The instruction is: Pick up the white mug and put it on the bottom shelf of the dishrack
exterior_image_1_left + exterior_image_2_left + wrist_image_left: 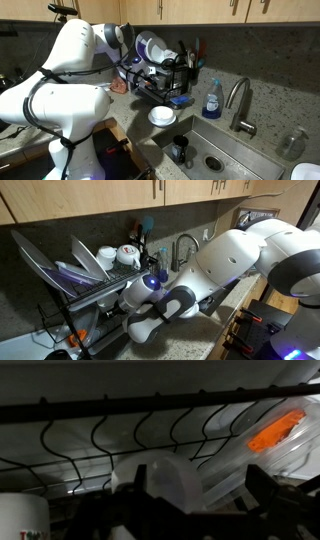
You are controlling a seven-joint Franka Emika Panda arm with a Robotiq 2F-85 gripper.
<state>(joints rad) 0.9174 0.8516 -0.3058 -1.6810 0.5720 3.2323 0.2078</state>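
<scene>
White mug (172,482), one only, sits between two spread fingers (262,485).

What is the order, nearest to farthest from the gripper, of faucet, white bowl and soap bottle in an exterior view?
1. White bowl, on the counter by the gripper.
2. Soap bottle, at the sink's edge.
3. Faucet, beyond the bottle.

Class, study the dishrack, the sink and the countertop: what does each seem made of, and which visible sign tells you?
Dishrack: black-coated metal wire, seemingly; thin bent rods. Sink: probably stainless steel; dull grey sheen. Countertop: speckled stone, perhaps granite, or a lookalike.
</scene>
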